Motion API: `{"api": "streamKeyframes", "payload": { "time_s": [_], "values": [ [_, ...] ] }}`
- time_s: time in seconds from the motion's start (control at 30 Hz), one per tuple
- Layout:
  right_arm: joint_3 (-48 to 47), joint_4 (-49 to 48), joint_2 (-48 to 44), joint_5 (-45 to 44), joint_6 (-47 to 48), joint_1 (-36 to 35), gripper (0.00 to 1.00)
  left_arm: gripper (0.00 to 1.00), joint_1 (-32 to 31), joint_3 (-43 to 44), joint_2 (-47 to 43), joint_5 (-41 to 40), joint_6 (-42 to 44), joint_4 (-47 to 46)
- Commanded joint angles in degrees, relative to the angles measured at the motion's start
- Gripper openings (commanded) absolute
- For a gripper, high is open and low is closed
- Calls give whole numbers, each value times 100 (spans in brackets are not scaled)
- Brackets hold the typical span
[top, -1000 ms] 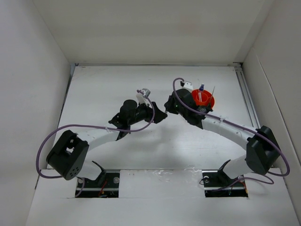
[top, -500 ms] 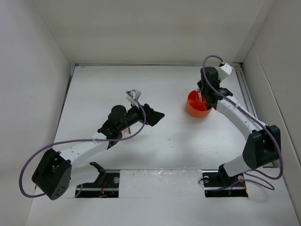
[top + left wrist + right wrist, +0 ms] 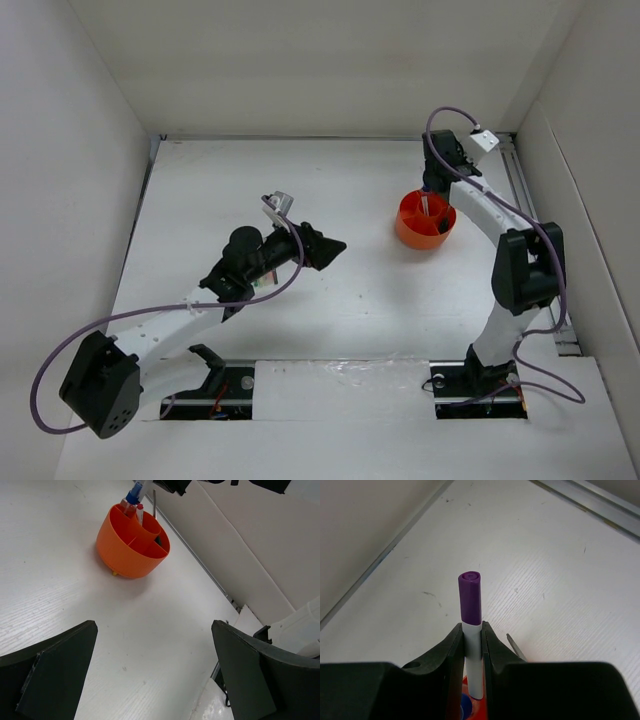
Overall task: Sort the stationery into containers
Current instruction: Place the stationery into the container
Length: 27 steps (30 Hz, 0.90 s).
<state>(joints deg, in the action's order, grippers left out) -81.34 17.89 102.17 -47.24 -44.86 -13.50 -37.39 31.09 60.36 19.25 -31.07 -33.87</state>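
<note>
Now R arm [image 3: 480,207] steeper, marker [image 3: 470,600] over tub [image 3: 415,238]

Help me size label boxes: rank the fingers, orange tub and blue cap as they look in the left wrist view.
Largest to smallest: fingers (nearness to the camera inflates them), orange tub, blue cap.

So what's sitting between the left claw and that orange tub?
Nothing: the table between the left gripper and the tub is bare, as the top and left wrist views show.
</note>
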Motion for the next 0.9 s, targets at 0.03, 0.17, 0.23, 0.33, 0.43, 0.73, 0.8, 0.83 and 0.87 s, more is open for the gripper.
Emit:
{"api": "streamKeyframes", "payload": {
  "time_s": [0.03, 0.17, 0.23, 0.33, 0.43, 0.73, 0.8, 0.83, 0.87],
  "values": [
    [-426, 92, 232, -653, 48, -180, 0, 99, -6, -33, -182, -61, -31, -59],
    [-550, 215, 453, -935, 48, -355, 0, 99, -6, -33, -182, -114, -31, 3],
    [-550, 215, 584, -1076, 48, -408, 0, 99, -6, -33, -182, -114, -31, 3],
    [-550, 390, 646, -1339, -75, -514, 0, 99, -6, -33, -182, -114, -31, 3],
    [-602, 558, 647, -1506, -172, -566, 0, 99, -6, -33, -130, -114, -31, 3],
    [-435, 531, -363, -1384, -85, -619, 0, 99, -6, -33, -130, -52, -31, 3],
    [-225, 531, -618, -1384, -84, -681, 0, 99, -6, -33, -130, -52, -31, 3],
    [-172, 531, -672, -1384, -84, -759, 0, 99, -6, -33, -130, -52, -31, -49],
    [-111, 531, -672, -1384, -84, -812, 0, 99, -6, -33, -130, -52, -31, -50]
  ]
}}
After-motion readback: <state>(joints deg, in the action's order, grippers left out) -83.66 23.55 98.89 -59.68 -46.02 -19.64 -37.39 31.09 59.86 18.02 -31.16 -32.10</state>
